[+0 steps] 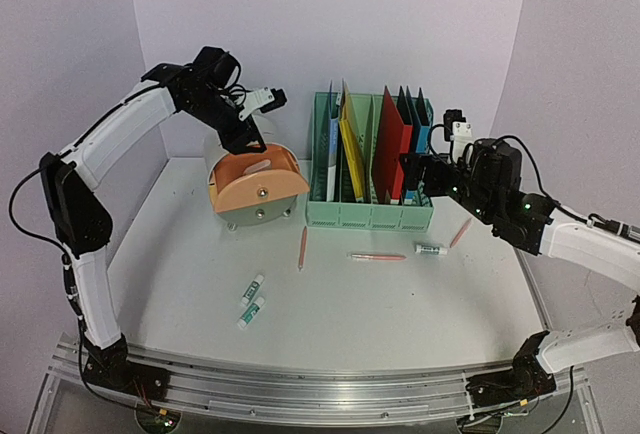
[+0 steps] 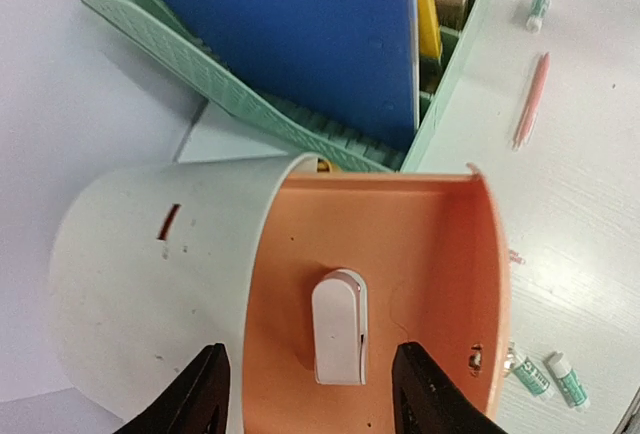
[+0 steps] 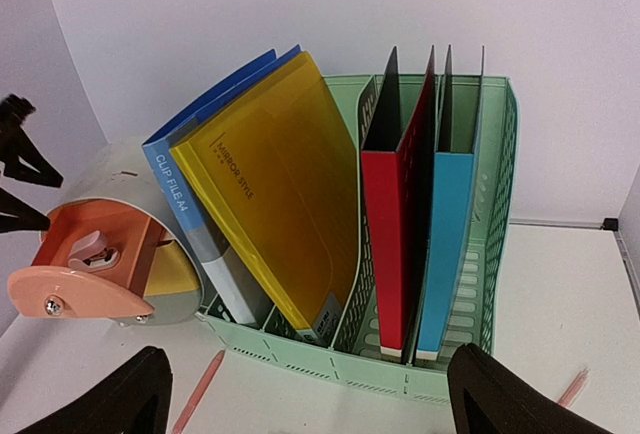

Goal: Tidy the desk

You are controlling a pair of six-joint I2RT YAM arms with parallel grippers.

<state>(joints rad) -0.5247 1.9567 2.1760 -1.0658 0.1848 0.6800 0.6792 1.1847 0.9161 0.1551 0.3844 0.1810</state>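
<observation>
the bench [image 1: 420, 324] is the white flat top that fills the middle of the top view, with a metal rail [image 1: 300, 386] along its 6 o'clock edge and pale walls around it. at about 11 o'clock from its middle stands a round grey drawer unit [image 2: 130, 264], its orange drawer [image 2: 420, 244] pulled out. the left arm [image 1: 130, 124] reaches over it. the left jaws hang above the open drawer, moderately apart and holding nothing. a small white rounded piece [image 2: 340, 326] lies in the drawer between the two dark fingers [image 2: 200, 399], apart from both.

at 12 to 1 o'clock a mint-green file rack [image 1: 370, 217] holds a blue folder [image 3: 190, 189], a yellow folder [image 3: 275, 184], a red folder [image 3: 395, 244] and a light blue folder [image 3: 445, 244]. the right arm [image 1: 500, 199] comes from 3 o'clock. the right jaws are wide, empty, and face the rack.

on the bench lie three pink pens, one near the middle [image 1: 302, 247], and three small white tubes, two together at 7 o'clock [image 1: 252, 289].
</observation>
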